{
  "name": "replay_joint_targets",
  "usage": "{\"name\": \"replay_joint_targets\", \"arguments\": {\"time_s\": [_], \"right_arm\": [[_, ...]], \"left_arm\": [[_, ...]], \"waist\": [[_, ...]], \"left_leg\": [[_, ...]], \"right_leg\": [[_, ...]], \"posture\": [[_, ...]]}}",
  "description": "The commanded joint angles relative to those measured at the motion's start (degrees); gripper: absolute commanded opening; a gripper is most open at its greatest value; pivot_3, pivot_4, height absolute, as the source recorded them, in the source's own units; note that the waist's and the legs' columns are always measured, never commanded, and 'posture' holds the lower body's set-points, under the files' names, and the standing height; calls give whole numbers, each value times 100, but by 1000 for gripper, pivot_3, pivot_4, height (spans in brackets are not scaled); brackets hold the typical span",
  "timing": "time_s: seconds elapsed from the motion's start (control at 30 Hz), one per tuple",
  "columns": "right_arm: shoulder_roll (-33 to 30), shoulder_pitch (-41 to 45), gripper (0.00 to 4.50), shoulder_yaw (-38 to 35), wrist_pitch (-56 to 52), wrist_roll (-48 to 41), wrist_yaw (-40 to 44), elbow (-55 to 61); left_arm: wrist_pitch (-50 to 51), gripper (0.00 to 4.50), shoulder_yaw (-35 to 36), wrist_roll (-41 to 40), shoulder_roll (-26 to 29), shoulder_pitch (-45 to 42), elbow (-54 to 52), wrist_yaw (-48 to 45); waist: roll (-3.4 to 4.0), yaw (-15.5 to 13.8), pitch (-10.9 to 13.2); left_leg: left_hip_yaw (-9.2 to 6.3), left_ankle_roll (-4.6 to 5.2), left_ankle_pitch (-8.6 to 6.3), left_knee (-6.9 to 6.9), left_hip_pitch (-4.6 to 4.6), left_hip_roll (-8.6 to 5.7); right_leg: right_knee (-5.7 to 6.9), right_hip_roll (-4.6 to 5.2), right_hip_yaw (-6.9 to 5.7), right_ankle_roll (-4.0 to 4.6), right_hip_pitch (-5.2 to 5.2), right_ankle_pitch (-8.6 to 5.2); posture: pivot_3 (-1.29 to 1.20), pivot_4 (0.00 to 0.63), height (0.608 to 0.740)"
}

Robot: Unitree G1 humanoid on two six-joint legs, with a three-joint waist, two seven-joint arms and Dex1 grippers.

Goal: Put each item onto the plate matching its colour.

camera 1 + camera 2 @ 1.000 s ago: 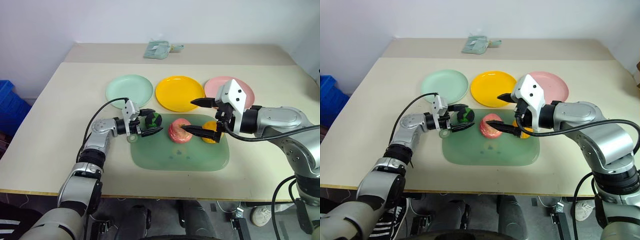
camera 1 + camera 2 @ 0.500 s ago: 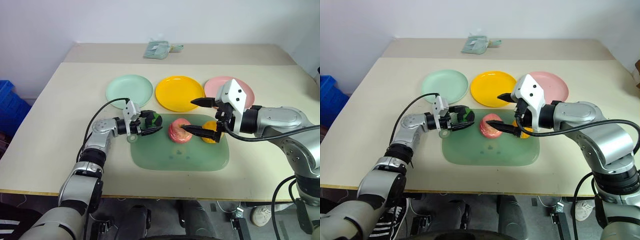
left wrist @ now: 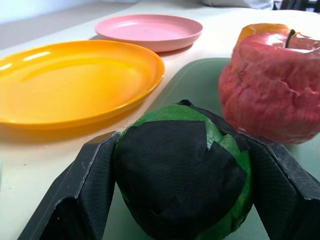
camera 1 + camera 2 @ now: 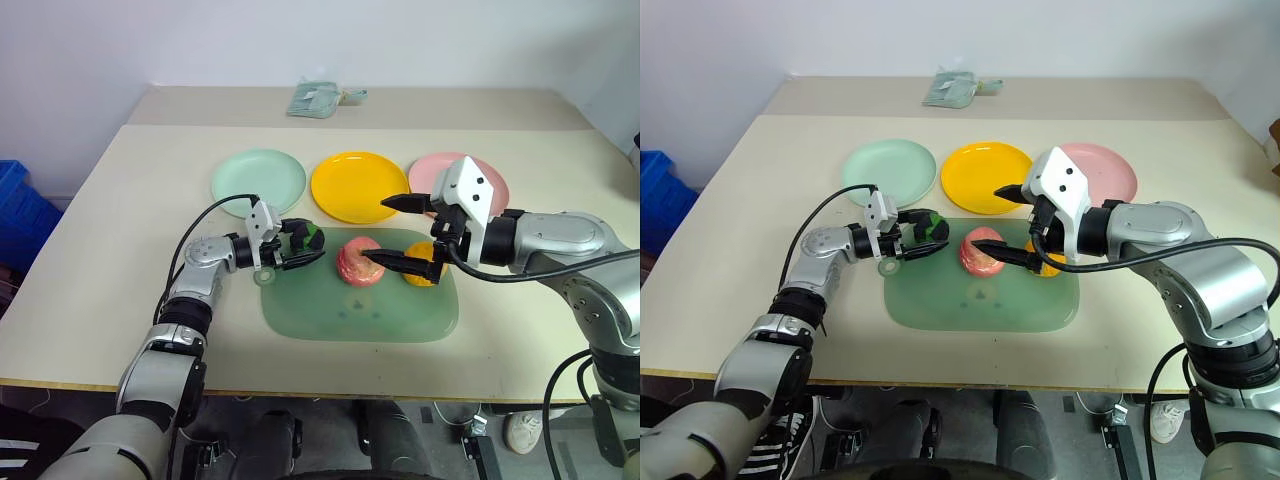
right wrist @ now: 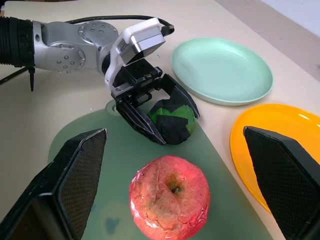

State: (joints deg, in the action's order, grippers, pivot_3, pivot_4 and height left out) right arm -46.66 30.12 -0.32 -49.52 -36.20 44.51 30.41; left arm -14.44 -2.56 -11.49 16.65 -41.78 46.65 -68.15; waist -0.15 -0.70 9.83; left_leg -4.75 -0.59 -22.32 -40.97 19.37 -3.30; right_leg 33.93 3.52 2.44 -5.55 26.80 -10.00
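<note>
My left gripper [image 4: 300, 247] is shut on the dark green-and-black ball [image 3: 182, 165], its two fingers [image 3: 85, 185] pressed against the ball's sides at the mat's far left corner. The pink apple [image 4: 358, 262] stands on the large green mat [image 4: 360, 310], just right of the ball. A lumpy orange fruit [image 4: 420, 268] lies to the right of it, partly hidden by my right gripper [image 4: 393, 235], which hangs open above the apple with nothing in it. Beyond the mat lie the mint green plate [image 4: 258, 180], the yellow-orange plate [image 4: 358, 185] and the pink plate [image 4: 440, 170], all bare.
A folded pale green packet [image 4: 322, 98] lies at the table's far edge. A blue bin [image 4: 15, 215] stands on the floor left of the table. A black cable loops from my left wrist over the tabletop.
My left gripper's fingers have closed onto the green-and-black ball, which they stood wide around a second ago. The right arm has kept still.
</note>
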Motion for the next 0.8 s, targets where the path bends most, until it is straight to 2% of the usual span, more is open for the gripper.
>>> {"name": "replay_joint_targets", "arguments": {"time_s": [0.03,0.1,0.17,0.47,0.57,0.7,0.8], "right_arm": [[-47,139,4500,-132,146,21,16,136],[-43,138,4500,-132,145,18,15,139],[-35,133,4500,-144,140,1,13,151],[-1,111,4500,-172,129,-42,-17,177],[218,231,4500,-232,221,28,-247,8],[868,666,4500,-279,419,597,-1220,-760],[1061,625,4500,-171,526,839,-1446,-952]], "left_arm": [[142,3711,47,-150,44,46,-258,-232],[56,3177,113,-131,28,58,-289,-32],[217,3177,115,-260,42,106,-468,-249],[-69,3177,716,-395,-41,-536,-128,732],[-212,3177,963,-188,59,-1057,549,1732],[-297,3177,1197,66,128,-1541,1532,3319],[-320,3177,1348,0,75,-1611,1836,3612]], "waist": [[0,2,0],[0,2,0],[0,0,0],[-2,-5,1],[-2,-5,1],[-5,42,2],[-5,15,2]], "left_leg": [[0,0,0,0,0,0],[0,1,0,0,-1,0],[0,0,0,0,0,0],[-2,-2,1,-2,0,0],[-1,-4,2,-2,0,0],[2,-14,8,-2,-3,-1],[-2,-42,23,2,-3,0]], "right_leg": [[0,0,0,0,0,0],[0,0,0,0,0,0],[1,-1,0,0,0,0],[3,0,0,0,0,0],[3,0,0,0,0,0],[6,-1,3,-8,2,5],[6,-2,2,-8,3,5]], "posture": [[0,150,740],[0,150,740],[0,150,740],[0,150,740],[0,150,740],[0,150,740],[0,150,740]]}}
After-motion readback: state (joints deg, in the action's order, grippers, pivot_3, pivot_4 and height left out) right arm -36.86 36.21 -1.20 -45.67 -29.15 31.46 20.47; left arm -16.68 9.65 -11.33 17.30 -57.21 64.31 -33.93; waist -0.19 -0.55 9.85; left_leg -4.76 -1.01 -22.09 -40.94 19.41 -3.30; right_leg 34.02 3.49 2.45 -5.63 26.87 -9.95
